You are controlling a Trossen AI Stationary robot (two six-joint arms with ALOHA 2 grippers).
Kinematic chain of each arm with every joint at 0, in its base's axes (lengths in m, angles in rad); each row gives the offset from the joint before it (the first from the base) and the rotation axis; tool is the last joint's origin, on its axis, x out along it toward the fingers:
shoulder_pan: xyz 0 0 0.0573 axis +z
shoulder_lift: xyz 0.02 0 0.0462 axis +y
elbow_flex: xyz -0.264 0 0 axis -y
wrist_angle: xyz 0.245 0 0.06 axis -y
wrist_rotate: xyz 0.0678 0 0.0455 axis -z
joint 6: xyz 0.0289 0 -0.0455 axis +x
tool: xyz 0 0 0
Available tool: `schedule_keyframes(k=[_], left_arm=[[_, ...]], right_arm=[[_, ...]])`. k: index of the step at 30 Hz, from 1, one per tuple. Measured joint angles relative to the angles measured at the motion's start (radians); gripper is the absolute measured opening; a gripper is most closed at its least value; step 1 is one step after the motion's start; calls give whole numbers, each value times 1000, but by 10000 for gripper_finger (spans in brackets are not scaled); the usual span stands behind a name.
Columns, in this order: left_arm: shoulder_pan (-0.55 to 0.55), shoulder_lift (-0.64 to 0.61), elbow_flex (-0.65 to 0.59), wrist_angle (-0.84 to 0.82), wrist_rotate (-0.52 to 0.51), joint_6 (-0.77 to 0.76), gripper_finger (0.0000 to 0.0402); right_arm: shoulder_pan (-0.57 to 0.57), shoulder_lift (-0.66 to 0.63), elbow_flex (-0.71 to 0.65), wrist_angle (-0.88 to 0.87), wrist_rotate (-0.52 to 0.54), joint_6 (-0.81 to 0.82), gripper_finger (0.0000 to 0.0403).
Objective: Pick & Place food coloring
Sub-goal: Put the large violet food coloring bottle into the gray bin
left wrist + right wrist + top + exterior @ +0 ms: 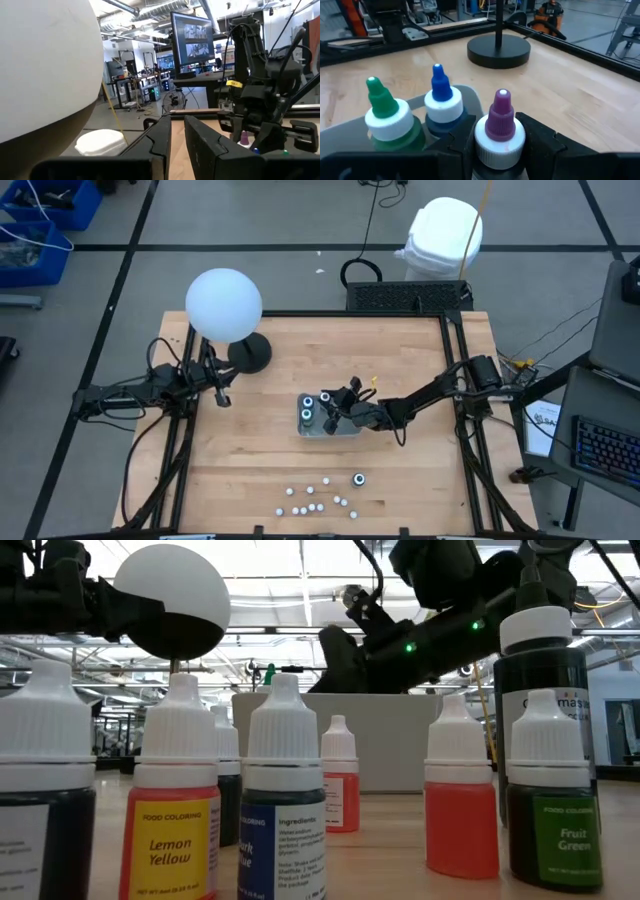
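A grey tray [318,426] sits mid-table with a green-tipped food coloring bottle [384,117] and a blue-tipped one [441,102] standing in it. My right gripper [500,135] reaches over the tray [336,408] from the table's right and is shut on a purple-tipped bottle [500,125]. Several small white-capped bottles [315,500] and one dark one [358,478] stand near the front edge. The low view shows them close up, among them a yellow bottle [178,810]. My left gripper [222,395] waits at the left beside the lamp, its fingers nearly together around nothing. My right gripper pinches the purple-tipped bottle by its white cap [485,137], one finger [457,145] on each side of it. The fingers come nearly level from the table's right, slanting a little down. The bottle stands upright between them. Its lower end is hidden, so whether it rests in the tray cannot be told.
A lamp with a white globe [224,304] and a round black base [250,352] stands at the far left of the table. Bare wood lies between the tray and the row of small bottles. Black frame rails [455,380] run along the table's sides.
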Motion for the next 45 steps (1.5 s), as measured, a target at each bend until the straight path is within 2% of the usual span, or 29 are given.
schedule_keyframes(k=[5,30,45], left_arm=[[0,0,0,0,0,1,63],[0,0,0,-1,0,23,63],[0,0,0,-4,0,23,63]], right_arm=[[-7,28,3,47,-2,-1,118],[-6,63,47,19,-22,-5,117],[-11,63,46,13,-25,5,132]])
